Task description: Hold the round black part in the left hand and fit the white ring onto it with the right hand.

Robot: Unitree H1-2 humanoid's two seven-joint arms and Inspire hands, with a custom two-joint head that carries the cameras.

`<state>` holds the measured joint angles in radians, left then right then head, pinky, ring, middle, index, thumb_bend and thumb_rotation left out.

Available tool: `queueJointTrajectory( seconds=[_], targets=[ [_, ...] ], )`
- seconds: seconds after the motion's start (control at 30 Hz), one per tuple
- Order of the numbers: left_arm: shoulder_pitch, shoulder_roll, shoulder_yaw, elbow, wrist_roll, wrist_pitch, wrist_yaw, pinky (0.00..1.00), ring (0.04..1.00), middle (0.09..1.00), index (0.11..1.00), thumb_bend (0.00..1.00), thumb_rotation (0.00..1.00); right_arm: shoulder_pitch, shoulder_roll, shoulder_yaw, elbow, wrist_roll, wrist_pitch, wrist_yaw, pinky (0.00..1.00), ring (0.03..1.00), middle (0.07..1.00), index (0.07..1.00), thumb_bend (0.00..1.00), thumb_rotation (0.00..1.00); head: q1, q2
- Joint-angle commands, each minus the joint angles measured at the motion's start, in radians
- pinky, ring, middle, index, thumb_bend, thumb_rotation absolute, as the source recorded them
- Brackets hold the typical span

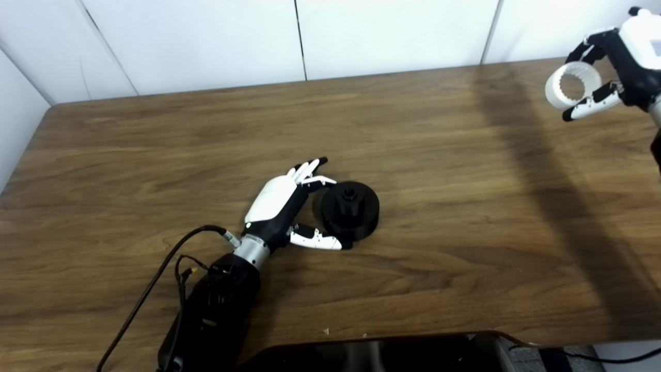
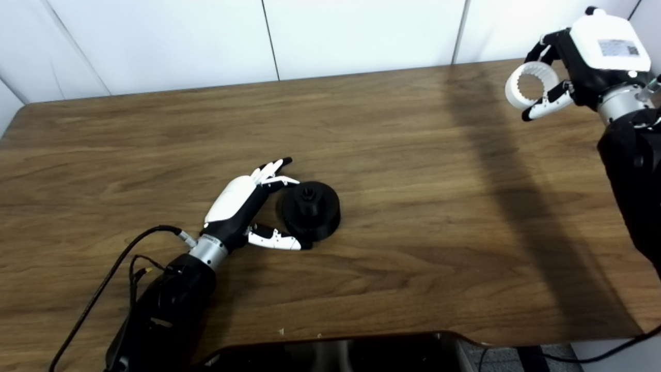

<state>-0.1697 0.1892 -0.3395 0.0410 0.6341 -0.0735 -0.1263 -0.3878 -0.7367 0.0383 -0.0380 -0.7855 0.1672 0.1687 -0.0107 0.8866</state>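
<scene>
The round black part [image 1: 351, 210] lies flat on the wooden table [image 1: 439, 170] near its middle, a small hub standing up from its top. My left hand [image 1: 289, 206] rests against its left side, open, with the fingers spread along the far rim and the thumb touching the near rim. At the far right, my right hand [image 2: 578, 62] is raised above the table's back corner and shut on the white ring [image 2: 532, 85], whose toothed inner face points toward the camera.
White wall panels [image 1: 310, 36] run behind the table's back edge. A black cable [image 1: 155, 284] loops beside my left forearm. A dark object [image 1: 392, 354] lies along the table's front edge. A broad shadow [image 1: 542, 196] falls across the right side.
</scene>
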Motion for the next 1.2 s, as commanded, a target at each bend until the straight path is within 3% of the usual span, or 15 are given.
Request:
queueJointTrajectory(
  seconds=[0.0, 0.2, 0.57, 0.83, 1.0, 1.17],
  targets=[
    [-0.02, 0.002, -0.014, -0.01, 0.011, 0.01, -0.012, 0.97, 1.0, 1.0, 0.686, 1.0, 0.4, -0.035, -0.013, -0.013, -0.061, 0.01, 0.002, 0.01, 1.0, 0.661, 0.472, 0.515, 0.52, 0.01, -0.002, 0.0],
    [-0.021, 0.002, -0.014, -0.01, 0.012, 0.009, -0.013, 0.97, 1.0, 1.0, 0.687, 1.0, 0.39, -0.025, 0.009, -0.02, -0.09, 0.052, -0.022, 0.01, 1.0, 0.65, 0.485, 0.492, 0.53, 0.01, -0.002, -0.001],
    [-0.021, -0.003, -0.016, -0.01, 0.013, 0.015, -0.011, 0.98, 1.0, 1.0, 0.685, 1.0, 0.38, -0.005, 0.045, 0.001, -0.193, 0.057, -0.005, 0.046, 0.99, 0.669, 0.487, 0.492, 0.53, 0.01, -0.006, 0.001],
    [-0.02, -0.004, -0.018, -0.01, 0.016, 0.017, -0.009, 0.98, 1.0, 1.0, 0.687, 1.0, 0.39, 0.012, 0.089, 0.01, -0.257, 0.064, -0.023, 0.061, 0.97, 0.673, 0.468, 0.526, 0.52, 0.01, -0.007, 0.003],
    [-0.02, -0.006, -0.017, -0.01, 0.013, 0.019, -0.009, 0.98, 1.0, 1.0, 0.685, 1.0, 0.39, 0.017, 0.119, 0.023, -0.286, 0.072, -0.043, 0.065, 0.88, 0.63, 0.469, 0.521, 0.52, 0.01, -0.007, 0.003],
    [-0.02, -0.005, -0.019, -0.008, 0.016, 0.017, -0.007, 0.98, 1.0, 1.0, 0.685, 1.0, 0.38, 0.025, 0.15, 0.038, -0.327, 0.082, -0.015, 0.114, 0.9, 0.64, 0.47, 0.52, 0.52, 0.01, -0.005, 0.004]
  ],
)
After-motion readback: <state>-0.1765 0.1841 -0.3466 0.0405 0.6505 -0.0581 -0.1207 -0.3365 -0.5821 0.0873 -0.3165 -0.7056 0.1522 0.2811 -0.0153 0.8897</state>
